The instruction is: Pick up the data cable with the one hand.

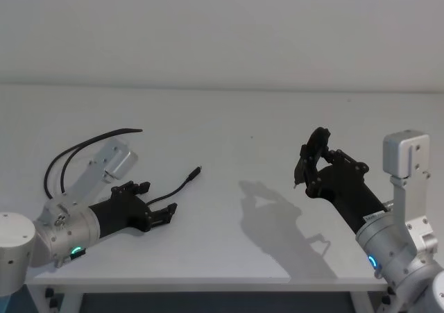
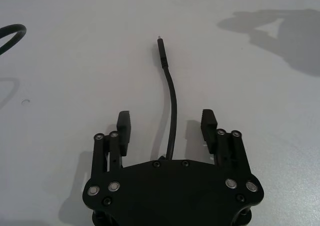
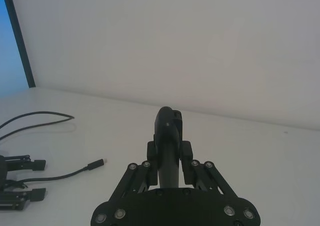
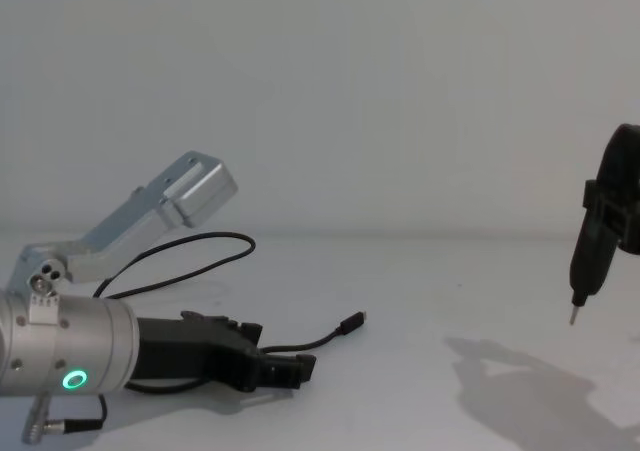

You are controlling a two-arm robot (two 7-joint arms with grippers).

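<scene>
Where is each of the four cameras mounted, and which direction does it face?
Head: high, looking down at the table; left gripper and right gripper show.
Chest: low, looking across the table; the left gripper shows large at left.
Left wrist: behind the open fingers, facing the data cable lying between them.
Right wrist: behind fingers shut on a pen-like tool, facing the wall.
Shared: all four show the cable.

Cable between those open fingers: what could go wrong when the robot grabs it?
The data cable is thin and lies flat on the table; the left gripper's open fingers might close above it and miss. Its slack behind the arm could snag when lifted. The right gripper, holding a pen-like tool, hangs aside.
</scene>
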